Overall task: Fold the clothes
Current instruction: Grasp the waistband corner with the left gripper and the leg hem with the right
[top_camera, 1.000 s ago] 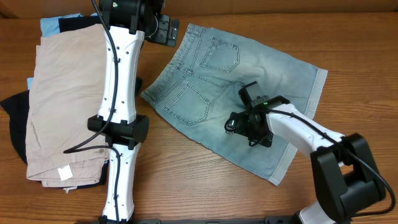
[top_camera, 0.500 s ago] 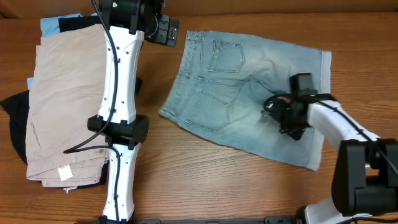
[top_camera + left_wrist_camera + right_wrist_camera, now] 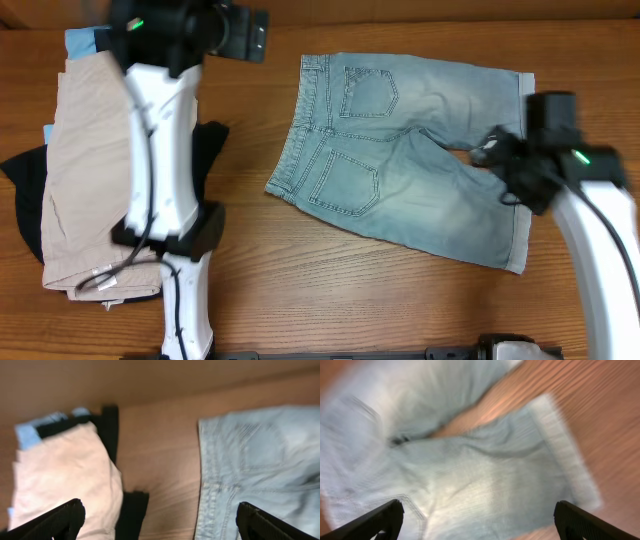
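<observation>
The right gripper (image 3: 477,522) had its fingers spread fully apart, with nothing held between them; directly beneath and ahead of the fingers lay the denim shorts (image 3: 470,485), back pockets up, flat on the table (image 3: 300,300); the split between the two legs ran ahead of the fingers, and one hemmed leg end lay ahead of the right fingertip; this view was blurred, and contact with the cloth could not be determined. The left gripper (image 3: 160,525) was likewise wide open and empty, hovering over bare wood; the waistband of the denim shorts lay just ahead of its right finger; the beige shorts (image 3: 65,480) lay ahead of its left finger, stacked on a black piece (image 3: 112,430); a sky-blue piece (image 3: 27,435) showed at the far edge of that pile.
</observation>
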### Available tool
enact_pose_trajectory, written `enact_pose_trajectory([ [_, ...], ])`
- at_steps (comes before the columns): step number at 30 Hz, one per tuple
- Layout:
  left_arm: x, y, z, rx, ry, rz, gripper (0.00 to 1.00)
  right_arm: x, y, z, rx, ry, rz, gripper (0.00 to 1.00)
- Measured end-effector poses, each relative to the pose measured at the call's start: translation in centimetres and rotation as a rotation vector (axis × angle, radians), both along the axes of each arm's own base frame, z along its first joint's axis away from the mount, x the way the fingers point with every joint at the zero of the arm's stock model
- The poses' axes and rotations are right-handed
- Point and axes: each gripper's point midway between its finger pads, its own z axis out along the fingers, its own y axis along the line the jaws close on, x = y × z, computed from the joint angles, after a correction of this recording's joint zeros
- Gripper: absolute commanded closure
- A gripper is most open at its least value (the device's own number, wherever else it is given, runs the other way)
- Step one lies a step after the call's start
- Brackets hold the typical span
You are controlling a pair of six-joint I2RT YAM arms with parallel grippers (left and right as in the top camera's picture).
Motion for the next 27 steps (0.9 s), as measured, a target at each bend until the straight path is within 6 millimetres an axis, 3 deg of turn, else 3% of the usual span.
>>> enact_pose_trajectory([
  [4, -4.0, 0.1, 5.3, -0.043, -0.102, -0.003, 0.00, -5.0, -1.2, 6.5, -0.051, -0.202, -0.081, 0.00],
  [6, -5.4, 0.0, 5.7, -0.055, -0.084, -0.002, 0.00, -7.2, -1.5, 8.4, -0.061, -0.276, -0.103, 0.00],
  [8, -6.3, -0.1, 4.4, -0.056, -0.018, 0.009, 0.00, -9.4, -1.6, 9.9, -0.067, -0.352, -0.120, 0.00],
  [12, -7.2, 0.1, -1.2, -0.047, 0.194, 0.080, 0.00, -12.8, -2.1, 11.1, -0.086, -0.421, -0.147, 0.00],
  [17, -7.9, 0.4, -10.1, 0.009, 0.419, 0.245, 0.00, -16.2, -3.6, 9.7, -0.152, -0.338, -0.232, 0.00],
  [20, -7.9, -0.8, -14.4, 0.016, 0.459, 0.310, 0.03, -16.4, -4.2, 8.6, -0.177, -0.260, -0.265, 0.00],
  [24, -7.8, -2.4, -19.3, -0.032, 0.464, 0.418, 0.10, -15.0, -4.5, 7.0, -0.194, -0.136, -0.285, 0.00],
  [27, -8.6, -2.0, -22.8, -0.088, 0.489, 0.576, 0.10, -13.5, -4.4, 5.5, -0.194, -0.034, -0.277, 0.00],
])
